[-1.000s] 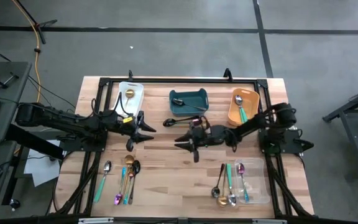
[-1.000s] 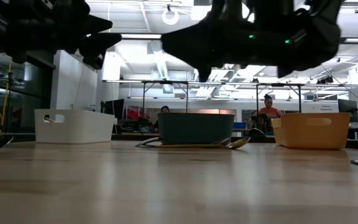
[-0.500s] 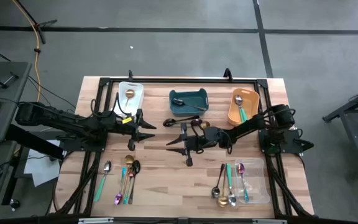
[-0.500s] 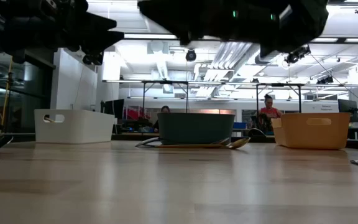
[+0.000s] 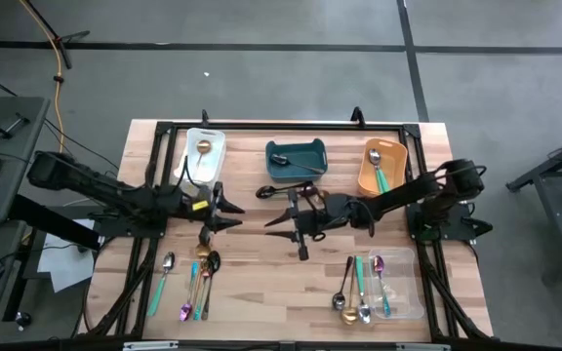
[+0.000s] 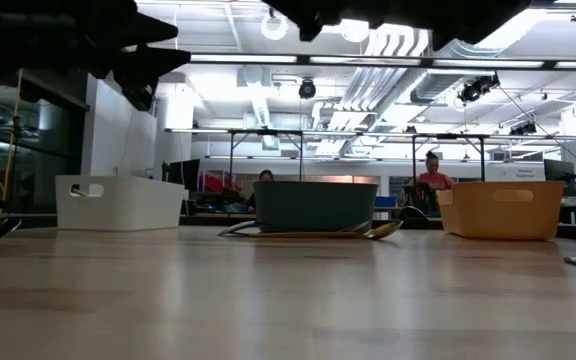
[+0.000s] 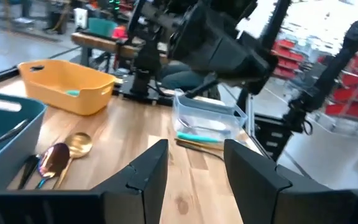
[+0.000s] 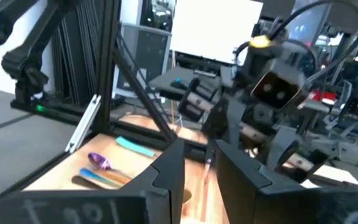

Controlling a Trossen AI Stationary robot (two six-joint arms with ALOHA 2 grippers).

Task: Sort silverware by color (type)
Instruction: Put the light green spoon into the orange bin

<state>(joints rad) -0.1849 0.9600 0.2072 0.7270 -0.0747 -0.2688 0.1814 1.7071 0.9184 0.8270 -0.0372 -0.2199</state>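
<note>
Looking down on the bench (image 5: pixel 261 258), you see your left gripper (image 5: pixel 230 209) hovering at about nine o'clock from centre with its fingers (image 7: pixel 148 171) spread and nothing between them. Your right gripper (image 5: pixel 286 215) hangs near the middle, its fingers (image 8: pixel 166 167) a little apart and holding nothing. One cluster of silverware (image 5: pixel 189 278) lies loose on the wood at seven o'clock; another cluster (image 5: pixel 364 283) sits at five o'clock, partly in the clear bin (image 5: pixel 398 283). At twelve o'clock the teal bin (image 5: pixel 297 159) holds a black spoon (image 5: pixel 279 159), with three more utensils (image 5: pixel 286 189) lying just in front of it. The white bin (image 5: pixel 204 151) at eleven o'clock carries a gold spoon (image 5: pixel 203 148), and the orange bin (image 5: pixel 382 166) at one o'clock holds a teal-handled spoon (image 5: pixel 379 171)
</note>
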